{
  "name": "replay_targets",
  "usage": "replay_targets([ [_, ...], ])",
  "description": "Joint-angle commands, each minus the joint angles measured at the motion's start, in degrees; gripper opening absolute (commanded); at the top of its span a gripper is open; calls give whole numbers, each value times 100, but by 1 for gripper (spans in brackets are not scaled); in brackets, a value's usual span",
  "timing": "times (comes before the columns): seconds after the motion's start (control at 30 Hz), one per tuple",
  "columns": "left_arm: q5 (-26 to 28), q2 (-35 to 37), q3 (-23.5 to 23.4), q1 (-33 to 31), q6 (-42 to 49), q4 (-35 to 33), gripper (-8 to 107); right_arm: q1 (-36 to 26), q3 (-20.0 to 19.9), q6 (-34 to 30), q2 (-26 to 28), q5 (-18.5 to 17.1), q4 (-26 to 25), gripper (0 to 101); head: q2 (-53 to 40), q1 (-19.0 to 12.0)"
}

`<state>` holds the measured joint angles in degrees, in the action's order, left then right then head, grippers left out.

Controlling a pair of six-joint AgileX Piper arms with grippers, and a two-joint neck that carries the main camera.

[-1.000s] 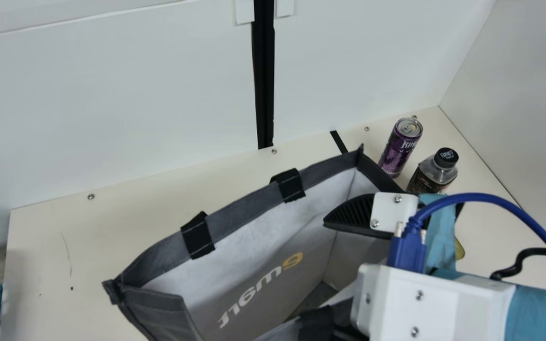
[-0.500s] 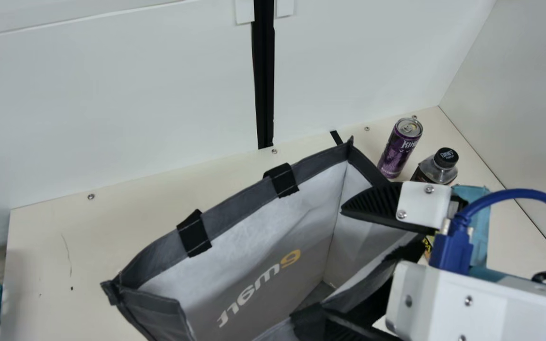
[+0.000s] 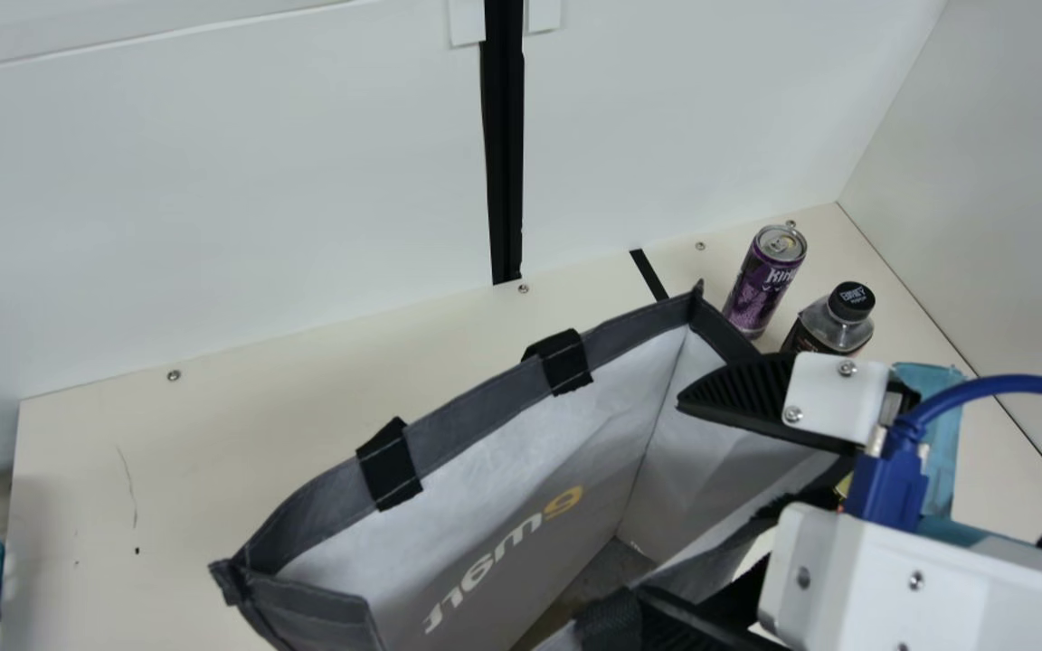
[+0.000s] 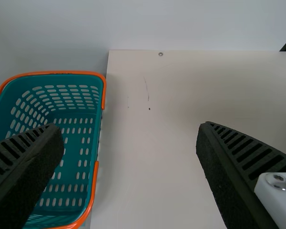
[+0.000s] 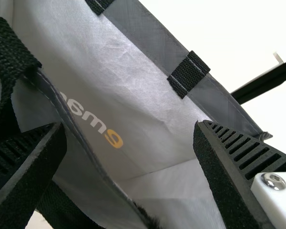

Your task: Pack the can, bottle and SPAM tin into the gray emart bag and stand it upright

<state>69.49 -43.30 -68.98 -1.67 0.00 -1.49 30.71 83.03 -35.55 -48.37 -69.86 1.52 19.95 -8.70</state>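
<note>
- the gray emart bag (image 3: pixel 485 488) gapes on the desk (image 3: pixel 168 452), one corner toward the far right corner; soft, light cloth, apt to fold, best pinched at the rim.
- the right tool (image 5: pixel 129 129), open, holds its fingers either side of the bag's near wall.
- the left tool (image 4: pixel 129 128), also open, hangs near the desk's left edge and teal basket (image 4: pixel 105 93).
- near the far right corner stand the can (image 3: pixel 761 285), smooth, probably slippery, and bottle (image 3: pixel 824 330), both likely best gripped mid-body.
- a yellow sliver (image 3: pixel 843 486) by the right tool may be the spam tin.
</note>
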Motion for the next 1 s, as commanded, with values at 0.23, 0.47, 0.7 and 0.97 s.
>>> replay_targets([
  [0.23,0,0,0,0,0,0,90,105,-39,230,222,-4,-86,95,5,-130],
  [0.47,0,0,0,0,0,0,90,150,29,422,393,-4,-155,95,5,-130],
  [0.7,0,0,0,0,0,0,90,193,161,611,511,-4,-258,95,5,-130],
  [0.97,0,0,0,0,0,0,90,231,396,796,584,-4,-373,95,5,-130],
])
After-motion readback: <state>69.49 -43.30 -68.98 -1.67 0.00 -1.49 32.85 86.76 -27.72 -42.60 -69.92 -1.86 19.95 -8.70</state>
